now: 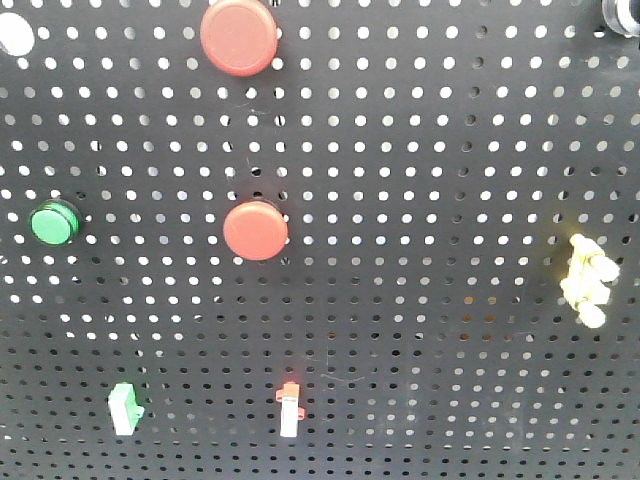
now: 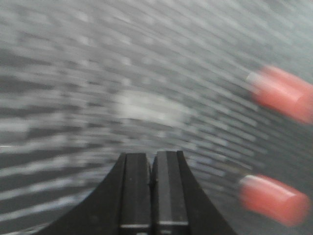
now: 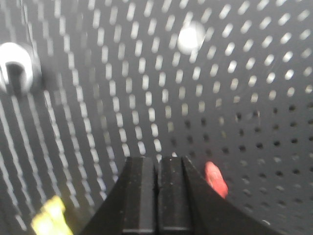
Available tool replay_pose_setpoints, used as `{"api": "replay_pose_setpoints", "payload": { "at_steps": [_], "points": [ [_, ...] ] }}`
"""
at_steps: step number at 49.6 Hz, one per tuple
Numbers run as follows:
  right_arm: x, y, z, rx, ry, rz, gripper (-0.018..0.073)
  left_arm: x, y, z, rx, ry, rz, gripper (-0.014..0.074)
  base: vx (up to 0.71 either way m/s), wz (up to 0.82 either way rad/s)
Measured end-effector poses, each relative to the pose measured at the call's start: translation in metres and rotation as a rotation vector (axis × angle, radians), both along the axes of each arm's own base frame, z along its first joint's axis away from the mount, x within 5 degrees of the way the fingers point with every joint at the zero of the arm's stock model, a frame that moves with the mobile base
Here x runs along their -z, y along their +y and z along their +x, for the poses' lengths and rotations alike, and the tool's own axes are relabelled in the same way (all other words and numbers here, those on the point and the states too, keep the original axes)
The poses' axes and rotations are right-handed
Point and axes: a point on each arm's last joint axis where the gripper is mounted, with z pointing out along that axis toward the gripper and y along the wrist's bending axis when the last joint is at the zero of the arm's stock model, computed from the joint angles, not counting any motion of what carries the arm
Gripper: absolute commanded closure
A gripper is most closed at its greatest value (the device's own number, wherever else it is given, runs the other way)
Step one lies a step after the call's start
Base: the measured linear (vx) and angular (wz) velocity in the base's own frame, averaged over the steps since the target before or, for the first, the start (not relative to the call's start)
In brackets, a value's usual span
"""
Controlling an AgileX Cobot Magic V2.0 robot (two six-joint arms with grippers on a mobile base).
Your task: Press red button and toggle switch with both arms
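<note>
On the black pegboard [image 1: 420,200], a large red button [image 1: 239,36] sits at top centre and a smaller red button [image 1: 256,230] in the middle. A red-tipped toggle switch [image 1: 290,408] sits at the bottom centre. No gripper shows in the front view. The left wrist view is blurred; my left gripper [image 2: 151,157] is shut and empty, with two red buttons [image 2: 283,93] [image 2: 274,199] to its right. My right gripper [image 3: 157,160] is shut and empty close to the board, with a red piece [image 3: 215,179] just right of it.
A green button [image 1: 53,223] sits at the left, a green-topped switch [image 1: 125,408] at the bottom left and a yellow part [image 1: 587,281] at the right, also showing in the right wrist view [image 3: 49,216]. A white ring fitting [image 3: 16,68] is at that view's upper left.
</note>
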Motion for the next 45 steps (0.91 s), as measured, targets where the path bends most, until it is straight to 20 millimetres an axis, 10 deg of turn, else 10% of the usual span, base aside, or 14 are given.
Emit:
{"api": "replay_pose_setpoints", "payload": {
  "at_steps": [16, 45],
  "points": [
    [0.004, 0.0, 0.005, -0.001, 0.051, -0.038, 0.0562, -0.028, -0.069, 0.033, 0.289, -0.094, 0.041, 0.0594, 0.0, 0.0],
    [0.005, 0.0, 0.005, -0.002, 0.059, -0.038, 0.0562, -0.026, -0.095, 0.07, 0.256, -0.062, 0.014, 0.0594, 0.0, 0.0]
  ]
}}
